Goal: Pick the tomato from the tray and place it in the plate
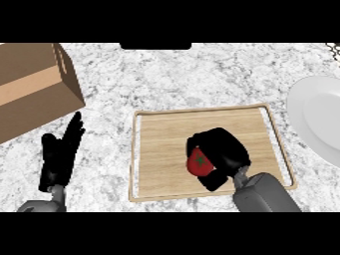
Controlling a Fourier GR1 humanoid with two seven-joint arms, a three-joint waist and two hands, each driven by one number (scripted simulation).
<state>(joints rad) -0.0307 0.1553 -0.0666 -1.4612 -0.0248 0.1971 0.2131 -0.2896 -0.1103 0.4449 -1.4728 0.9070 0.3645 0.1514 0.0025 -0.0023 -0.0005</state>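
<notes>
Fingers of the right hand (220, 149) curl round the tomato (198, 162), low on the tray (158, 149). Lift straight up to clear the rim, then swing right toward the plate (327, 129). Left hand (58, 154) rests open beside the tray.

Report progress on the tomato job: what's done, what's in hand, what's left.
Done: the right hand is curled round the tomato. In hand: the tomato sits over the tray; whether it is lifted cannot be told. Left: carry it right to the white plate and release it. The left hand rests open left of the tray.
</notes>
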